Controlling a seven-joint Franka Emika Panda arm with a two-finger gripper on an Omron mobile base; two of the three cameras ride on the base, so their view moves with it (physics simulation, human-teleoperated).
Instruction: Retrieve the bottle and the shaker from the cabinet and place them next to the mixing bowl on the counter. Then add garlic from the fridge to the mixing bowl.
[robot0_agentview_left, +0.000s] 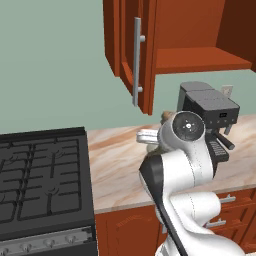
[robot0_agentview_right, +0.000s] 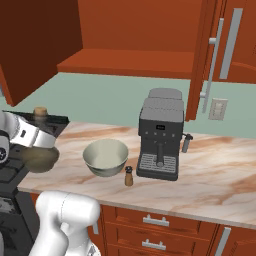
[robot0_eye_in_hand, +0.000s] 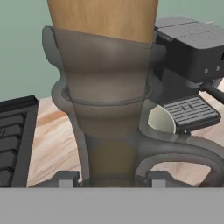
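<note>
My gripper (robot0_eye_in_hand: 111, 178) is shut on the bottle (robot0_eye_in_hand: 105, 100), a brown glass flask with a cork. The bottle stands upright between the two fingertips (robot0_eye_in_hand: 65, 178) in the hand view. From the right base view the bottle (robot0_agentview_right: 41, 158) hangs at the counter's left end, above the surface, with its cork (robot0_agentview_right: 40, 111) on top and the gripper (robot0_agentview_right: 31, 136) around its neck. The pale mixing bowl (robot0_agentview_right: 105, 157) sits to its right. A small brown shaker (robot0_agentview_right: 129, 176) stands on the counter by the bowl's right side. In the left base view the arm hides most of the bottle (robot0_agentview_left: 152, 147).
A grey coffee machine (robot0_agentview_right: 161, 135) stands right of the bowl. The black stove (robot0_agentview_left: 42, 175) borders the counter (robot0_agentview_right: 215, 175) on the left. Overhead, the cabinet (robot0_agentview_right: 130, 62) is open, with its door (robot0_agentview_left: 135, 55) swung out above the counter.
</note>
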